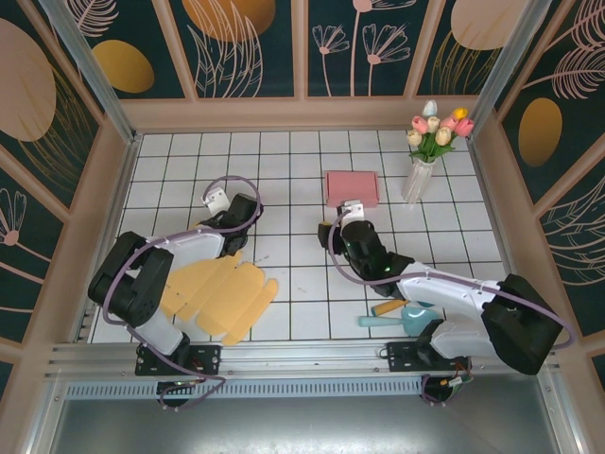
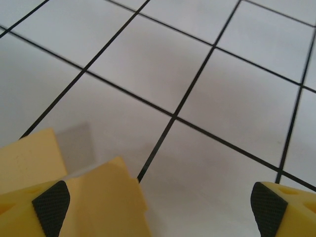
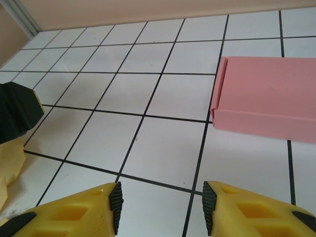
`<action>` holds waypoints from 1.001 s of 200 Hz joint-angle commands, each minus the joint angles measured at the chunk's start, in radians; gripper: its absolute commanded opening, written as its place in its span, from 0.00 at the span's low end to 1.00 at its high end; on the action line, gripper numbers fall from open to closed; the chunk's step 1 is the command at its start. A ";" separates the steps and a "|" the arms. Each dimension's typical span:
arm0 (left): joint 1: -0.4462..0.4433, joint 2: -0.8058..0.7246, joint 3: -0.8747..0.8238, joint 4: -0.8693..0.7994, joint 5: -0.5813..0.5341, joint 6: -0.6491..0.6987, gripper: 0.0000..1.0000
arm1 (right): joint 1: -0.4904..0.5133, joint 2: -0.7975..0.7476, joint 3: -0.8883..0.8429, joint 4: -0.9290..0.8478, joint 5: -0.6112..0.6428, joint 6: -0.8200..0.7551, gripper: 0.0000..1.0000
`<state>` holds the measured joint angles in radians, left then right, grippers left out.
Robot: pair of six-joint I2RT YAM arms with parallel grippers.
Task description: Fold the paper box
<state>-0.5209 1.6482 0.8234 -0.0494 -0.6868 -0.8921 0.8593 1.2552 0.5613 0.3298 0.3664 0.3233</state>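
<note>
"Paper box point(image 1: 222, 298) first: where does it lie for you?"

"Flat and unfolded on the near left of the table point(image 1: 284, 161), flaps fanned out, part of it tucked beneath your left arm. No wall is raised, so I'd judge the folding barely begun."

"And the left gripper point(image 1: 242, 216)?"

"It hovers at the sheet's far edge. On your left wrist camera the left gripper point(image 2: 160, 200) has its fingers point(image 2: 51, 202) spread wide with mostly bare tile between them. A corner of the paper box point(image 2: 106, 197) sits just beside the one pad, reaching into the gap. That wide spread probably suits slipping over a flap edge."

"The right side?"

"Your right gripper point(image 1: 342, 230) is well apart from the sheet, nose toward the pink box point(image 1: 352, 186). Its own camera shows the right gripper point(image 3: 160, 202) moderately parted, pinching nothing, the pink box point(image 3: 266, 98) ahead and the paper box point(image 3: 10, 163) at the left margin. Likely it's parked clear so your left arm has room."
</note>
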 commanded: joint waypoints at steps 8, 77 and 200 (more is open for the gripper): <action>0.002 0.059 0.111 -0.244 -0.027 -0.214 0.94 | 0.018 0.049 0.051 -0.016 0.056 -0.006 0.50; 0.025 0.229 0.226 -0.381 -0.003 -0.344 0.79 | 0.076 0.145 0.093 -0.024 0.112 -0.032 0.50; -0.062 0.078 0.158 -0.169 0.249 -0.349 0.08 | 0.103 0.007 0.067 -0.137 0.272 0.026 0.50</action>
<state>-0.5121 1.7657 0.9916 -0.2852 -0.5507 -1.2171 0.9558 1.3659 0.6350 0.2466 0.5426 0.3130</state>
